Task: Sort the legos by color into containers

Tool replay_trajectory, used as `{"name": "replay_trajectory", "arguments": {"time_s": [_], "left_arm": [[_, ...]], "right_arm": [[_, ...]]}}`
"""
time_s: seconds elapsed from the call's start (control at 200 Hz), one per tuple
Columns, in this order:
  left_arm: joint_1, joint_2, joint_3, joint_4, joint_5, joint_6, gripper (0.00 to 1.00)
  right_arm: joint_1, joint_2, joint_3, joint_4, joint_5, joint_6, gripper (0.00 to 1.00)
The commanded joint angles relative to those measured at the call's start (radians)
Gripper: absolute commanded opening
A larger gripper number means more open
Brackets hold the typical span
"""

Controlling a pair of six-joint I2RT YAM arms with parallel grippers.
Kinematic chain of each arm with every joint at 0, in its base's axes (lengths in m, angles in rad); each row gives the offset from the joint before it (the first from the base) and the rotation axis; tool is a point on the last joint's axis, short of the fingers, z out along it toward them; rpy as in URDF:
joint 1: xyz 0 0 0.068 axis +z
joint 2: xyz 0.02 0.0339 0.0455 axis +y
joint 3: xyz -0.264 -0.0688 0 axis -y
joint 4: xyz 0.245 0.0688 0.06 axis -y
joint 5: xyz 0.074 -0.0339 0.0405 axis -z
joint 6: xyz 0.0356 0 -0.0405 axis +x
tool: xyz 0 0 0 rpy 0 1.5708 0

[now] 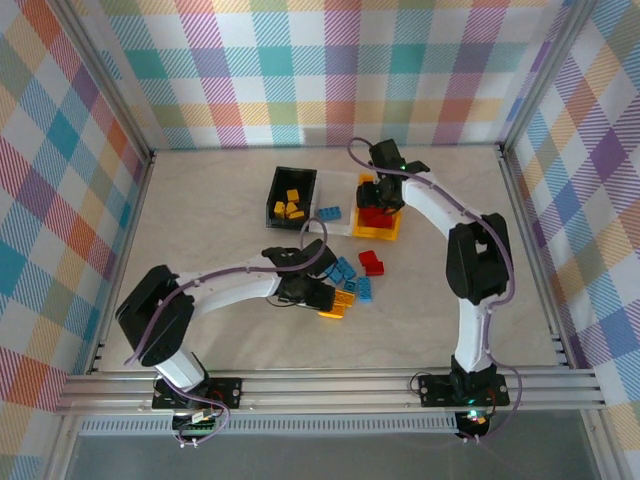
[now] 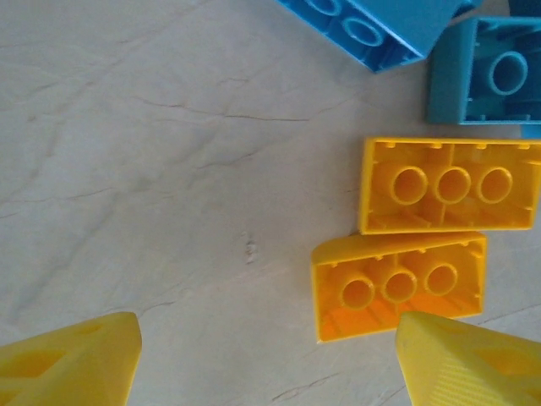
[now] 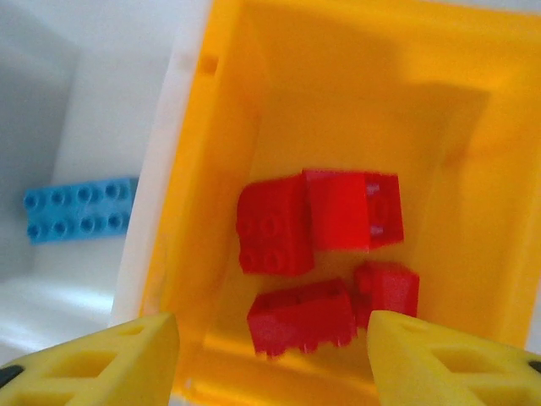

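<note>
Your left end effector (image 2: pixel 266 364) is released; its yellow fingertips (image 2: pixel 80 359) sit wide apart in the bottom corners of its wrist view, with mostly bare table (image 2: pixel 169 169) between them. Two loose yellow legos (image 2: pixel 448 184) lie hollow side up at the right of that frame, one just above the other and almost touching; the lower one is just up and left of the right-hand fingertip. Blue legos (image 2: pixel 486 72) crowd the upper right corner.

From the top camera you see this end effector low over the table just below the middle of the frame; the blue legos (image 1: pixel 350 275) are bunched just to its upper right. A loose red lego (image 1: pixel 373 262) lies just right of them; you cannot tell whether it is one piece or two.

Your right end effector (image 3: pixel 270 364) hangs over the yellow-orange bin (image 3: pixel 355 101), likewise released and carrying nothing. Four red legos (image 3: pixel 270 224) lie bunched on that bin's floor, under the gap between the fingers. The white bin (image 3: pixel 59 101) adjoins at the left of that frame and holds a long blue plate (image 3: pixel 80 207).

In the top view the three bins stand in a row above the centre; the black bin (image 1: pixel 300 180) is at the left with several binned yellow legos (image 1: pixel 291 207) inside, the white one is in the middle, and the yellow-orange one is at the right.
</note>
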Motion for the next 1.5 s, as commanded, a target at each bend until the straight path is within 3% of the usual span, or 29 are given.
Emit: {"name": "replay_trajectory", "arguments": {"time_s": [0.0,0.28,0.61,0.865,1.105,1.255,1.495], "left_arm": [[-0.039,0.066,0.067,0.021,-0.002,0.002,0.79],[-0.062,0.190,0.146,0.013,0.015,0.005,0.81],[-0.087,0.253,0.165,0.004,0.013,-0.017,0.80],[-0.092,0.254,0.166,-0.013,0.013,-0.028,0.45],[-0.092,0.203,0.151,-0.058,-0.009,-0.033,0.33],[-0.076,0.100,0.136,-0.118,-0.049,-0.023,0.31],[0.045,-0.042,0.147,-0.192,-0.071,0.036,0.31]], "right_arm": [[0.003,-0.199,-0.131,0.010,-0.060,0.040,0.63],[0.016,-0.516,-0.462,0.036,-0.126,0.105,0.71],[0.048,-0.677,-0.642,0.008,-0.131,0.151,0.76],[0.064,-0.708,-0.691,0.017,-0.132,0.175,0.76],[0.100,-0.715,-0.679,-0.001,-0.130,0.186,0.77],[0.154,-0.703,-0.676,-0.055,-0.128,0.196,0.77],[0.248,-0.641,-0.737,-0.045,-0.118,0.214,0.76]]}}
